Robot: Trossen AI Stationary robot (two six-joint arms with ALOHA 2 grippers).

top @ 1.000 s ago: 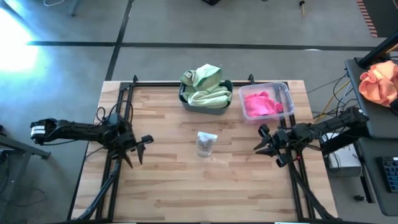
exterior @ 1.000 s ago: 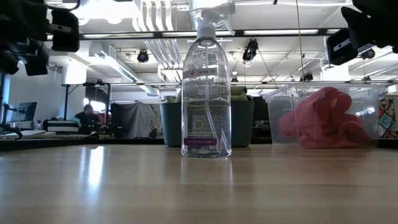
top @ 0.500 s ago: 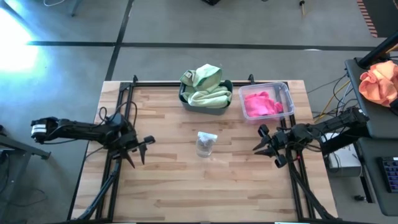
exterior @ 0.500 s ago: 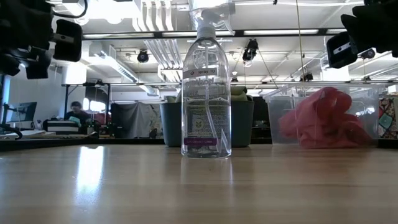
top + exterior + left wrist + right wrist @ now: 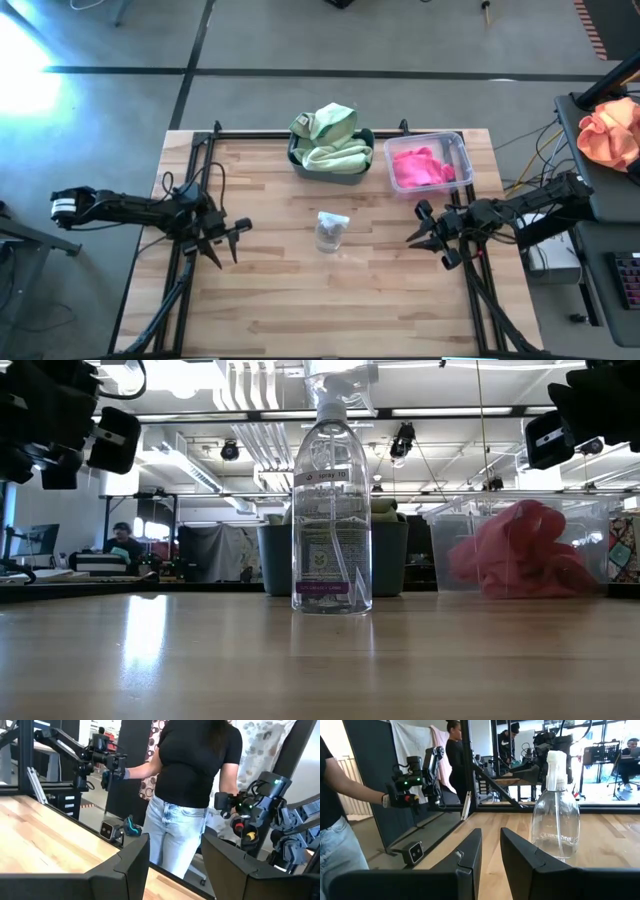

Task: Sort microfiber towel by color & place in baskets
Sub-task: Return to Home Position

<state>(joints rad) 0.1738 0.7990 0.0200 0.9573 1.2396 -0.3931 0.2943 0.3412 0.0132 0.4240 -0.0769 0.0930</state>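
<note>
Light green microfiber towels (image 5: 328, 140) are heaped in the dark teal basket (image 5: 368, 142) at the table's far edge and stick up over its rim. Bright pink towels (image 5: 420, 167) lie in the clear basket (image 5: 463, 150) just to its right; the low view shows them through its wall (image 5: 520, 550). My left gripper (image 5: 238, 240) hovers open above the table's left side, pointing level toward the near edge. My right gripper (image 5: 413, 226) hovers above the right side, pointing level toward the left, its fingers a narrow gap apart (image 5: 491, 845) with nothing between them.
A clear spray bottle (image 5: 330, 232) stands upright mid-table between the grippers. An orange cloth bundle (image 5: 610, 135) lies off the table at the right. Black frame rails (image 5: 195, 170) run along the left and right edges. A person (image 5: 195, 780) stands beyond the table.
My left gripper has rolled a little about the line it points along, staying where it was. Towels, baskets and bottle have kept still.
</note>
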